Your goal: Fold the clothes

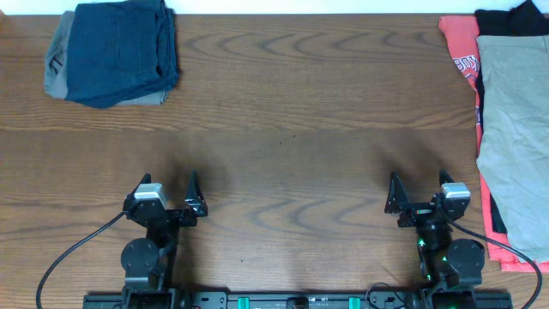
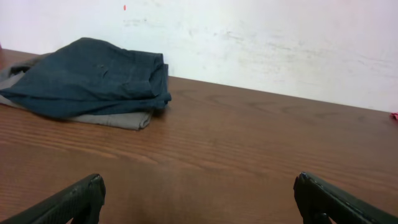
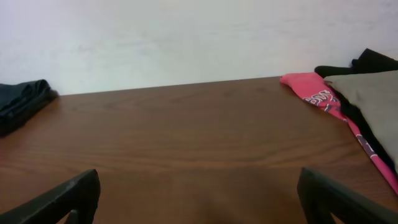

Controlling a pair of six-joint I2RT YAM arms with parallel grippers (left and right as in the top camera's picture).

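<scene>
Dark navy blue cloth shorts [image 1: 120, 50], folded, lie at the far left corner of the brown wood-grain table [image 1: 292, 120]. We find them resting on top of a folded grey cloth garment [image 1: 57, 67], whose edge shows beneath them and to the left.

At the far right edge we record a second heap. A red cloth garment with print [image 1: 459, 53] lies lowest, and a black cloth garment [image 1: 513, 19] shows at the far end. A crumpled beige cloth garment [image 1: 515, 137] is spread over both. The two piles are well apart, with bare wood between them.

The left gripper [image 1: 167, 184] sits near the front edge of the table with its jaws apart and nothing between them. The right gripper [image 1: 419, 182] likewise has its jaws apart with nothing between them. It stands near the edge of the red garment but apart from it.
</scene>
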